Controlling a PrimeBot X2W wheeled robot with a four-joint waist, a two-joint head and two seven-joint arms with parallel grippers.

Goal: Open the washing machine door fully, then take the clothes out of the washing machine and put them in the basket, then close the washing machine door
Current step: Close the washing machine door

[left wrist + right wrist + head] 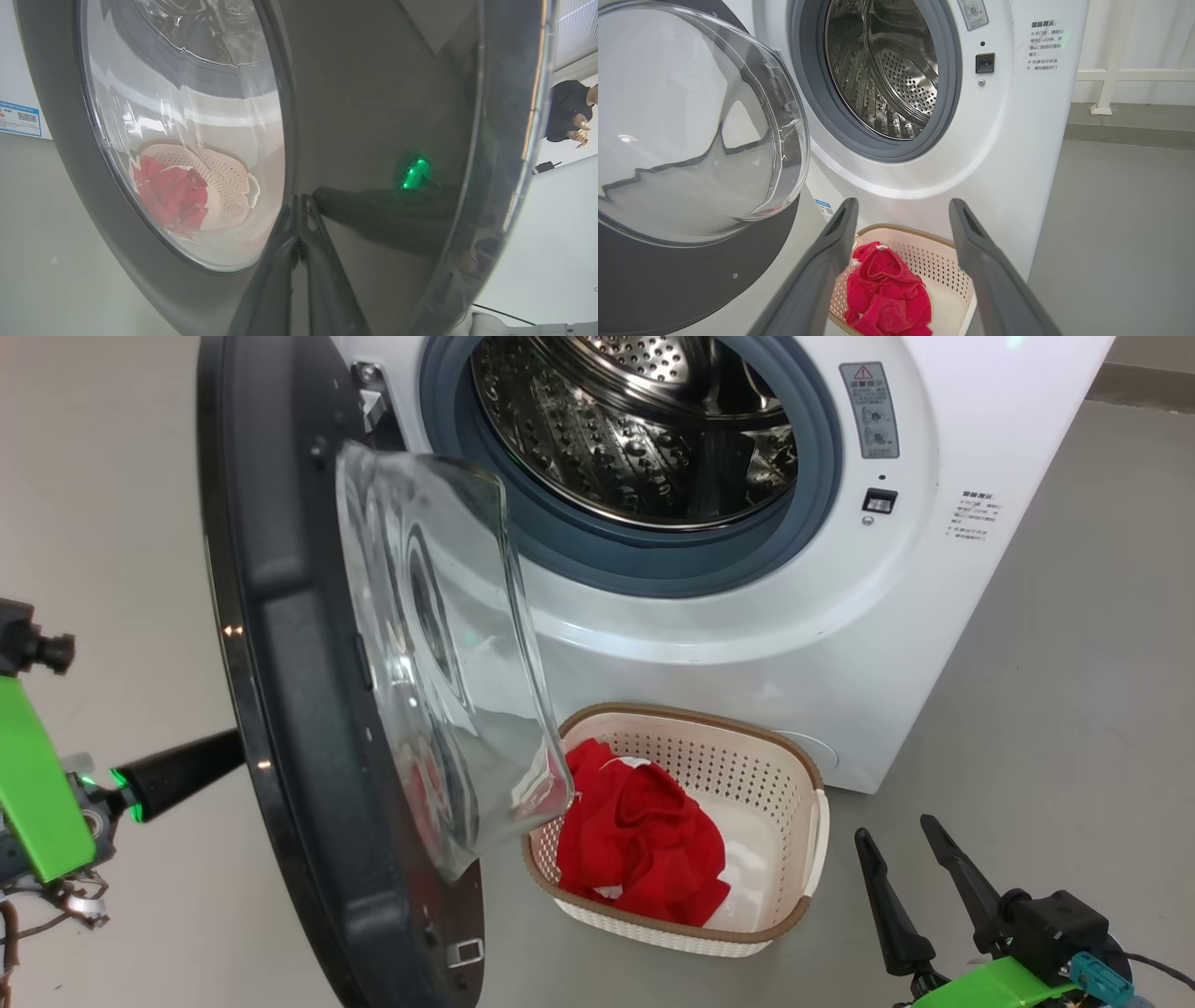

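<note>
My left gripper (301, 201): pinched together against the washing machine door (299, 709), for pushing it shut.
My right gripper (892, 831): apart, idle.
Clothes (644, 840): in basket (691, 714).

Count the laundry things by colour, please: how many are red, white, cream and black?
Red: 1, the bundle of clothes
White: 1, the washing machine
Cream: 1, the basket
Black: 1, the washing machine door
Total: 4
</note>
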